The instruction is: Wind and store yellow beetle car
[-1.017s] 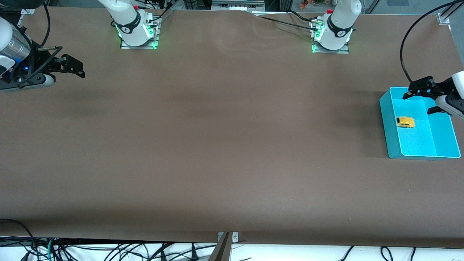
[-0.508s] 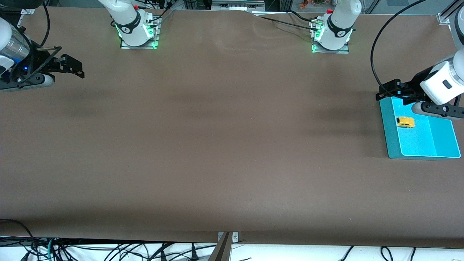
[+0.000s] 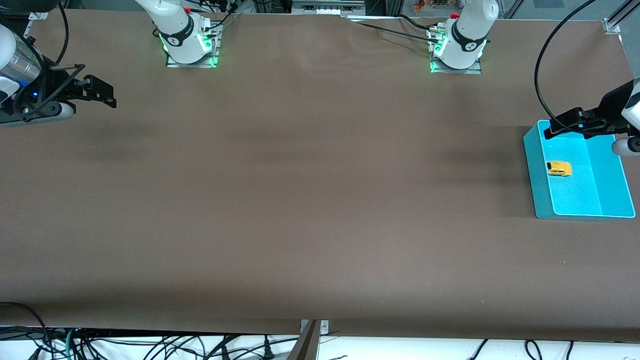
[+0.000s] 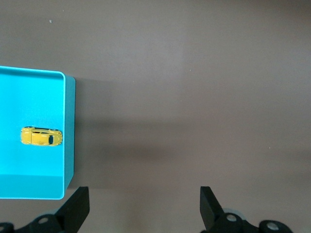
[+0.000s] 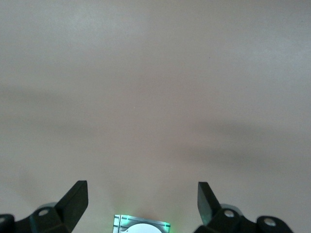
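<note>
Yellow beetle car: tiny, bright yellow, rounded body, dark windows; lies in the turquoise tray, close to one wall.
Tray: on the brown counter, at the left arm's end.
Left hand: empty, fingers spread, over the tray's rim.
Right hand: fingers apart, empty, waiting over the counter's right-arm end.

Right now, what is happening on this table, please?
The yellow beetle car lies inside the turquoise tray at the left arm's end of the table, and nothing holds it. The left gripper hangs open and empty over the tray's edge that is farthest from the front camera, not over the car. The right gripper waits open and empty over bare table at the right arm's end. So the car appears stored.
</note>
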